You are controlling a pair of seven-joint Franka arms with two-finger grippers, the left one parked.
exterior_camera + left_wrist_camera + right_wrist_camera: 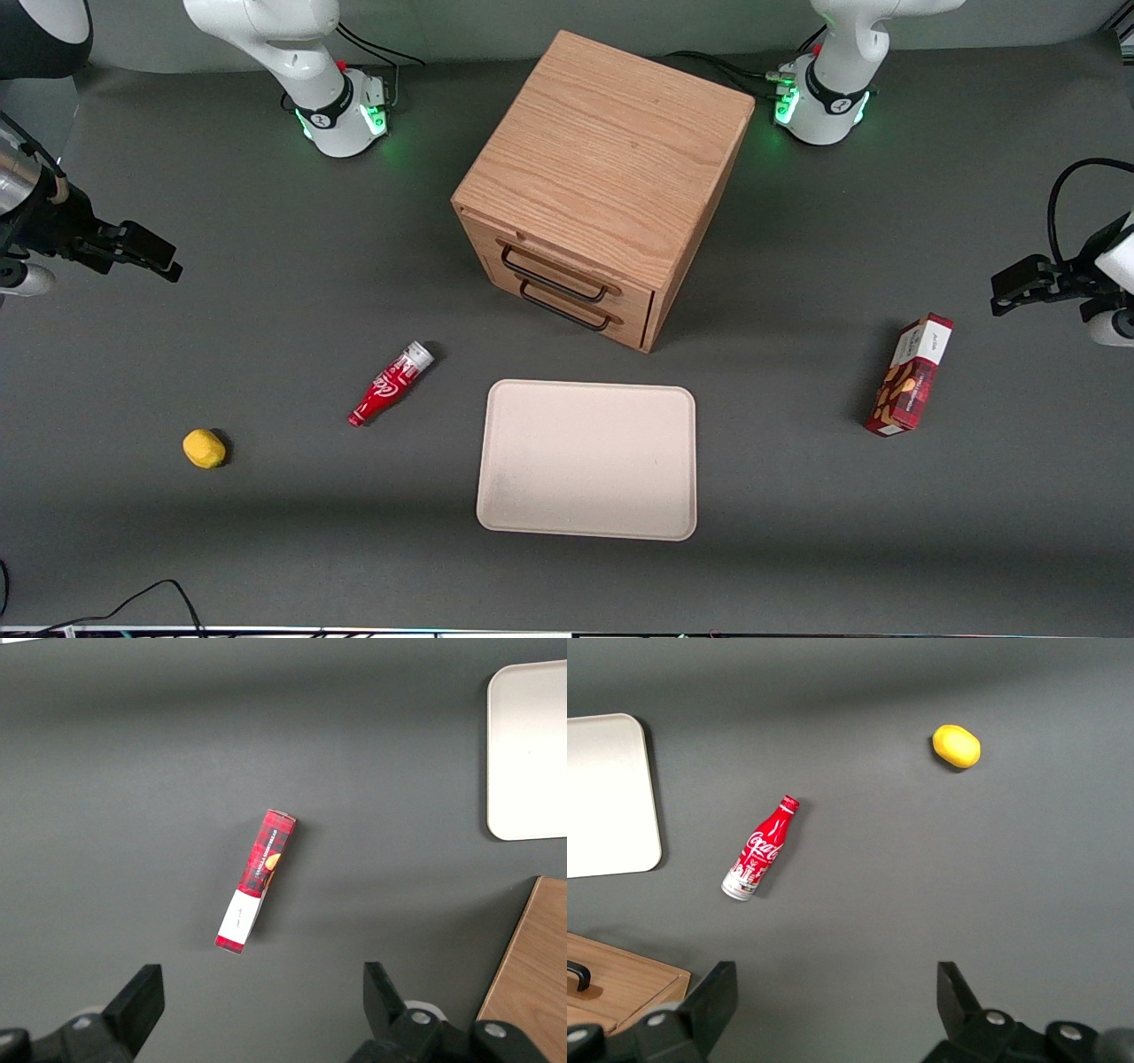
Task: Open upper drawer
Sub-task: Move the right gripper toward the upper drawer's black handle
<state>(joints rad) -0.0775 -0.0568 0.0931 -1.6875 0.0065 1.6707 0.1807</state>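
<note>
The wooden cabinet (pixel 611 151) stands mid-table, farther from the front camera than the tray. Its upper drawer (pixel 558 263) is shut, and its thin black wire handle (pixel 551 276) sits just above the lower drawer's matching handle (pixel 567 312). My right gripper (pixel 164 257) hangs open and empty above the bare table at the working arm's end, well apart from the cabinet. In the right wrist view the gripper (pixel 837 992) has its black fingers (pixel 718 997) spread wide over grey table. A corner of the cabinet (pixel 629 979) with a bit of black handle shows there.
A red cola bottle (pixel 390 384) lies between gripper and cabinet, nearer the front camera; it also shows in the right wrist view (pixel 760 850). A yellow lemon (pixel 204 448) lies nearer still. A beige tray (pixel 496 496) sits in front of the cabinet. A red biscuit box (pixel 911 376) lies toward the parked arm's end.
</note>
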